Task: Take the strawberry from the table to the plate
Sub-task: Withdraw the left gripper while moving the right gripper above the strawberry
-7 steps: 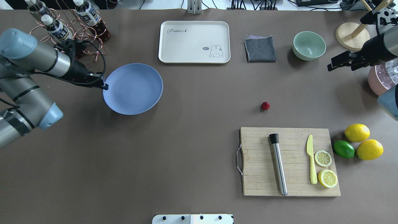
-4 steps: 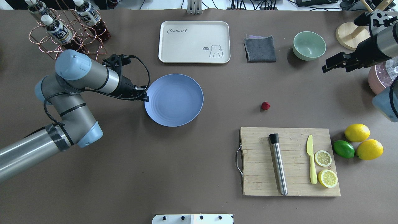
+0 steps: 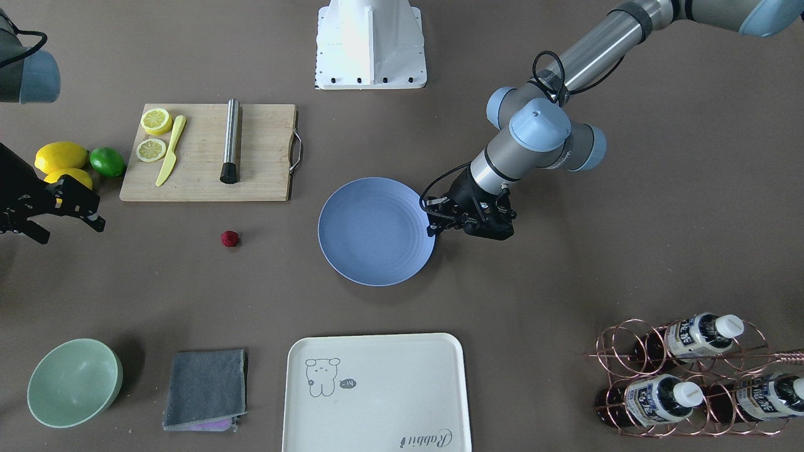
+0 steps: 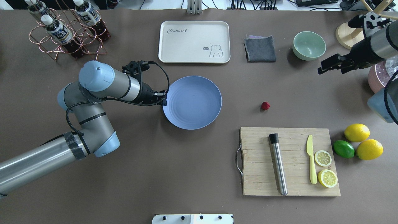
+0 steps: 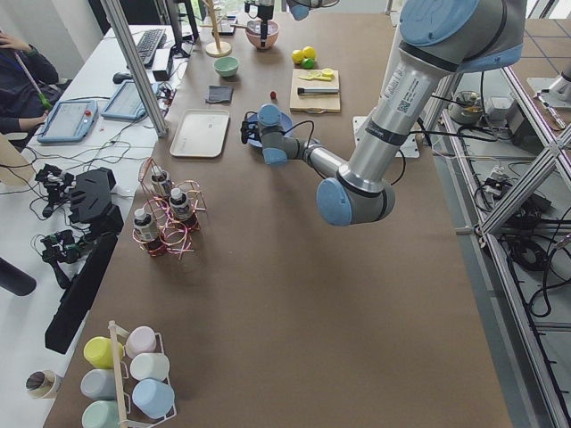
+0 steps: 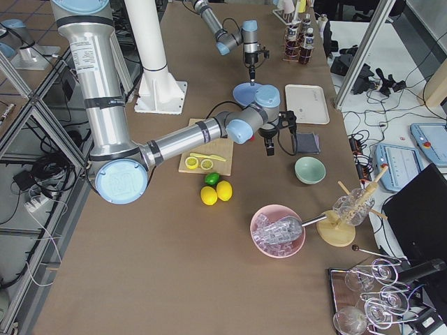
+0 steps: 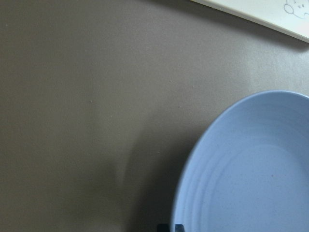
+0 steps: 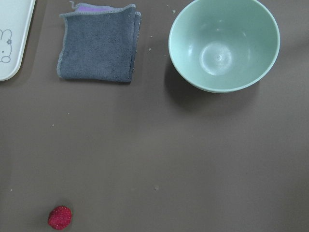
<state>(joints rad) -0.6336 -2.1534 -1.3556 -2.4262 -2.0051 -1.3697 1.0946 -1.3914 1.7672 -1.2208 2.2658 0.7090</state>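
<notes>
While the left gripper [image 4: 164, 100] pinches the round blue plate [image 4: 194, 104], the tiny red strawberry [image 4: 265, 105] sits on the brown table [image 4: 186, 161] near the wooden board [image 4: 258, 161]; the right gripper [image 4: 321, 69] hangs open.

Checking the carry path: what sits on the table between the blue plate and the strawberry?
Nothing. In the overhead view the table between the plate and the strawberry is bare; the cutting board lies off that line, nearer the robot.
</notes>
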